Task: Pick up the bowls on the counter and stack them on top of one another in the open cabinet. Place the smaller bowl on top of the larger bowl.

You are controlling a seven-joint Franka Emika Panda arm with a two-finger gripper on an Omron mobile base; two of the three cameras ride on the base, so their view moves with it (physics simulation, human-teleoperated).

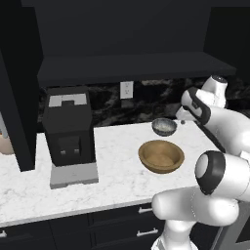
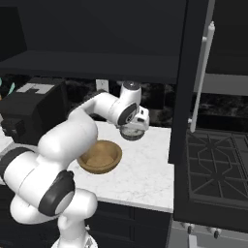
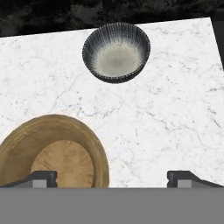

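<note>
Bowls sit side by side on the white surface (image 1: 117, 171), and the grey one is waiting to be picked up. The big wooden bowl (image 1: 161, 156) is nearer the front edge. The small grey bowl (image 1: 164, 127) is just behind it, close to the dark back wall. They are near each other but not touching. Both stand upright and have nothing in them.

The gripper (image 3: 112, 177) hangs above the two bowls and looks down at them. Its fingers (image 3: 41, 177) are spread wide apart and are not holding anything. In the hand view the wooden bowl lies under the left finger, and the grey bowl is further off.

The open cabinet (image 1: 132, 68) is up above, with its dark shelf over the surface. Nothing is on the shelf where it can be seen.

I think the grey bowl should go first, because the wooden bowl has to be at the bottom. To do this well, the hand should move over one side of the grey bowl's rim, so one finger goes inside the bowl and one goes outside. Then it should come straight down and squeeze gently. It should stay away from the wooden bowl so it does not bump it. The black coffee machine (image 1: 68, 132) stands well off to the side, so it is not in the way.
</note>
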